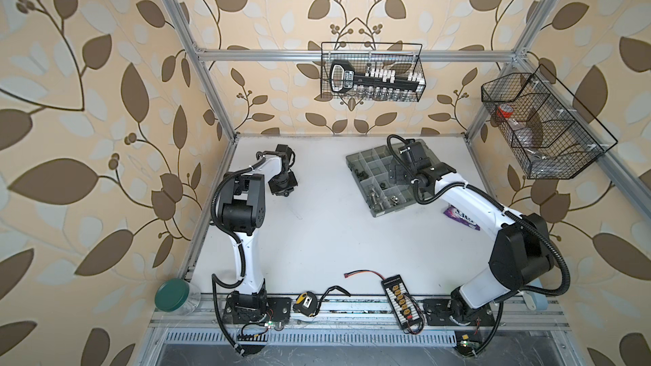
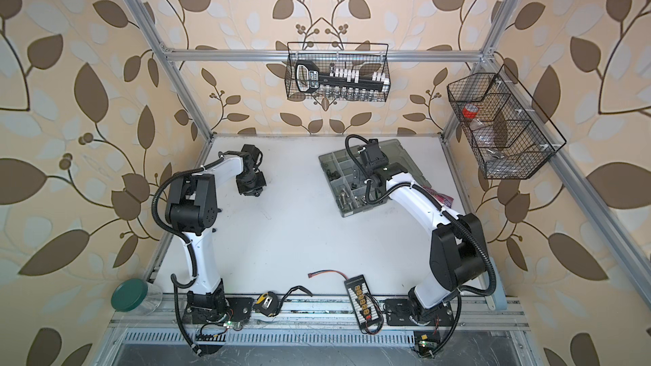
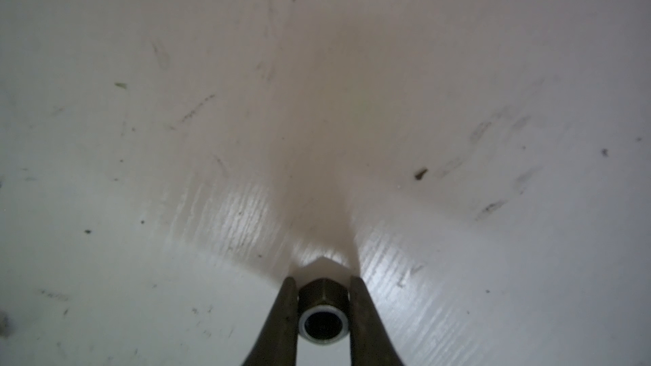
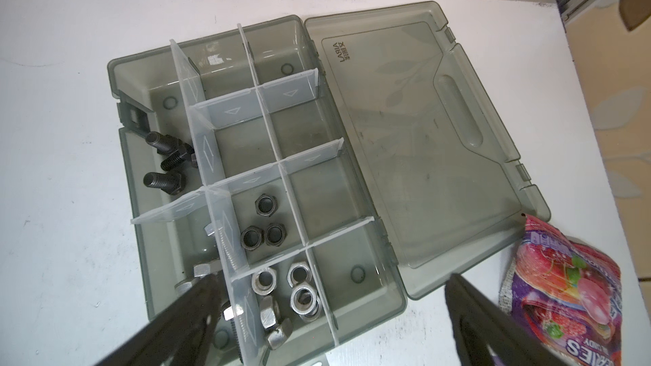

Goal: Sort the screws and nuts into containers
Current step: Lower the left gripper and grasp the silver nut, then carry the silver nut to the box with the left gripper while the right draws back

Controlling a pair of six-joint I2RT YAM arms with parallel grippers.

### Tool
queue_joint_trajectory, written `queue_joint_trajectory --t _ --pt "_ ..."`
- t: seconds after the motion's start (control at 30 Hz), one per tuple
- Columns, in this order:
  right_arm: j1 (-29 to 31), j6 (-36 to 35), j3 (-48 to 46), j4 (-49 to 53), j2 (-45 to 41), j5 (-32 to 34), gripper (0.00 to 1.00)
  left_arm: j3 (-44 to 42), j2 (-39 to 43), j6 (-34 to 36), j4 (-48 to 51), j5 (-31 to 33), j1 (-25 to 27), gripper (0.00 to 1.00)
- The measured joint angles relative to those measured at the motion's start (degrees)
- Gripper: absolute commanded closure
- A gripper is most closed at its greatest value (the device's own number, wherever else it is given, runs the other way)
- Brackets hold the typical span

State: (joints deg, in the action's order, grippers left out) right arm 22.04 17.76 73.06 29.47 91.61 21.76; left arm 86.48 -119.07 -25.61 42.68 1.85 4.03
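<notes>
Dark nut (image 3: 323, 308): bore facing the wrist camera, pinched between the left gripper's (image 3: 322, 285) fingers.
Black screws (image 4: 165, 163): three, lying in a compartment (image 4: 155, 100) beyond the right gripper's (image 4: 331, 276) spread fingers.
Black nuts (image 4: 264, 227): three, flat, in the neighbouring compartment.
Silver nuts (image 4: 281, 293): heaped between those fingers.

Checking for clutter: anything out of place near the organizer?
Yes: a purple candy bag lies on the table beside the organizer case's open lid, unrelated to the sorting. Nothing looks spilled or damaged.
</notes>
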Motion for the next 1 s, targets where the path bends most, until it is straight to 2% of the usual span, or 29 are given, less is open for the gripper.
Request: queue_joint_trajectory --t 0.27,0.43,0.67,1.0 --pt "0.00 0.26 0.00 0.07 0.00 0.74 0.00 -1.88 1.29 0.00 -1.90 0.04 0.24 0.83" --pt "0.00 0.96 0.00 0.07 0.00 2.08 0.00 -2.99 2.27 0.00 -1.86 1.11 2.67 0.83" --pt "-1.66 3.96 -2.45 -0.79 -0.15 4.68 0.00 -1.40 4.85 -0.04 -1.09 1.20 11.91 0.85" --pt "-10.93 8.61 -12.02 -3.41 -7.69 1.99 0.00 12.85 4.52 -0.42 -0.85 -1.99 24.83 0.86"
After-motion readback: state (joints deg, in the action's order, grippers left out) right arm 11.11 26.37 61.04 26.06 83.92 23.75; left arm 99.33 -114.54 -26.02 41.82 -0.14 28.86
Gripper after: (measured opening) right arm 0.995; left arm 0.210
